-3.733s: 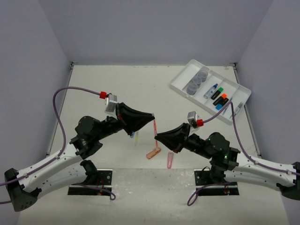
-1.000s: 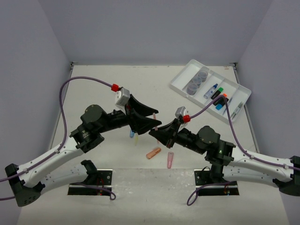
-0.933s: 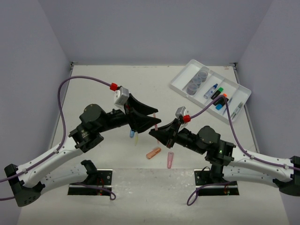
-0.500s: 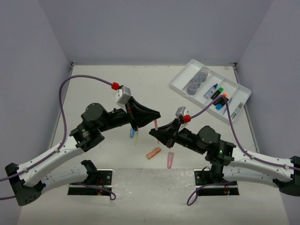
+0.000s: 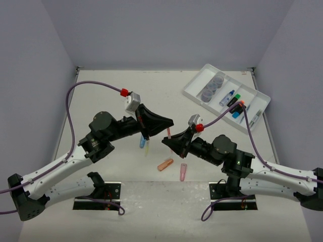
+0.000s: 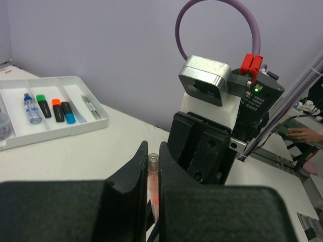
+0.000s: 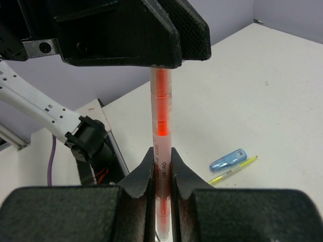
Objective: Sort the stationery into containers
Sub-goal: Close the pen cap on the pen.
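Clear pen (image 7: 161,116) w/ a red-orange ink core is held off the table (image 5: 111,85), btwn the 2 arms over its middle. The left gripper (image 6: 153,151) is clamped on 1 end, jaws nearly together w/ only the barrel btwn them. The right gripper (image 7: 161,154) is pinched tight on the other part, w/ printed lettering showing just above its fingers. Both black grippers face each other, tips near. On the table below/beside them lies a blue capsule (image 5: 142,143) w/ a thin yellow pen (image 5: 146,149) just beside it. An orange capsule (image 5: 165,164) and a pink capsule (image 5: 182,172) lie nearer the bases, apart from each other. The white tray (image 5: 194,89) sits angled at the far right, well apart from the grip. It holds 3 round grey-blue pots (image 5: 212,86) in 1 compt, then a blue-and-white marker (image 5: 227,97), black highlighters (image 5: 236,108) capped green/orange/blue, and thin pens (image 5: 255,118) in the outer compt. The top view shows the held pen only as a short pink sliver, mostly hidden by the gripper bodies. The right wrist view shows its smooth transparent barrel. The left wrist view shows the tray's long compts, plus the right arm's silver camera housing (image 6: 203,80) and purple cable (image 6: 217,15). The table is matte off-white; the fingers are matte black wedges.
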`<state>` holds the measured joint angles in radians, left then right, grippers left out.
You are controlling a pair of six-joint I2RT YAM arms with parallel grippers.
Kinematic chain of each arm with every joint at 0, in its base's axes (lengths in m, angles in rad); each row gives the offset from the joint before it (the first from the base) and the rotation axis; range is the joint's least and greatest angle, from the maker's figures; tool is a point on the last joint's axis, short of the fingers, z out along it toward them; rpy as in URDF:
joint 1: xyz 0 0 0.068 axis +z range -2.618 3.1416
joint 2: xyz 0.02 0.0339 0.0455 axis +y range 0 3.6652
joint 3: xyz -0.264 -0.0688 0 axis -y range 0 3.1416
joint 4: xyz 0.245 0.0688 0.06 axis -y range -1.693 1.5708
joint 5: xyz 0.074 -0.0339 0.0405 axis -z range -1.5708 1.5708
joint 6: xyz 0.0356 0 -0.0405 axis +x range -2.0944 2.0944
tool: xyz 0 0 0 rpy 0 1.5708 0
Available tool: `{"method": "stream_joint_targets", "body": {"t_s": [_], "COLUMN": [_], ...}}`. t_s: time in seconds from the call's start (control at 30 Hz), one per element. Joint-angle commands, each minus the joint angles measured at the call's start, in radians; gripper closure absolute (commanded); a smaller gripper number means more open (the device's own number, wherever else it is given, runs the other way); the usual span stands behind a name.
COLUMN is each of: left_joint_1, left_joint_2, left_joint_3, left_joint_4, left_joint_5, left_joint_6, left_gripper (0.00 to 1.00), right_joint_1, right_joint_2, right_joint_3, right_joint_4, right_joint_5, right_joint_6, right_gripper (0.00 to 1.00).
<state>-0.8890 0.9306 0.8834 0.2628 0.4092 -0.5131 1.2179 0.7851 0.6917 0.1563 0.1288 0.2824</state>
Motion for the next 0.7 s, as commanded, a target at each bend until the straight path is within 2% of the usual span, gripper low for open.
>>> {"method": "stream_joint_targets", "body": {"t_s": [0.0, 0.1, 0.2, 0.43, 0.57, 0.67], "left_joint_1": [-0.004, -0.004, -0.01, -0.048, -0.064, -0.064], "left_joint_2": [0.026, 0.028, 0.034, 0.066, 0.07, 0.042], "left_joint_3": [-0.055, -0.069, -0.095, -0.156, -0.184, -0.184], "left_joint_4": [-0.017, -0.02, -0.013, 0.044, 0.051, 0.003], "left_joint_5": [0.039, 0.036, 0.025, 0.0, -0.019, -0.064], "left_joint_6": [-0.016, -0.017, -0.022, -0.041, -0.045, -0.022], "left_gripper": [1.0, 1.0, 1.0, 1.0, 1.0, 1.0], "right_joint_1": [-0.049, -0.124, -0.218, -0.253, -0.287, -0.299], "right_joint_2": [0.006, 0.034, 0.109, 0.24, 0.256, 0.232], "right_joint_3": [0.133, 0.198, 0.36, 0.618, 0.64, 0.566], "right_joint_4": [0.083, 0.07, 0.029, -0.066, -0.07, -0.049], "right_joint_5": [0.061, -0.008, -0.124, -0.153, -0.157, -0.161], "right_joint_6": [-0.051, -0.046, -0.037, -0.104, -0.103, -0.086], "right_gripper": [1.0, 1.0, 1.0, 1.0, 1.0, 1.0]}}
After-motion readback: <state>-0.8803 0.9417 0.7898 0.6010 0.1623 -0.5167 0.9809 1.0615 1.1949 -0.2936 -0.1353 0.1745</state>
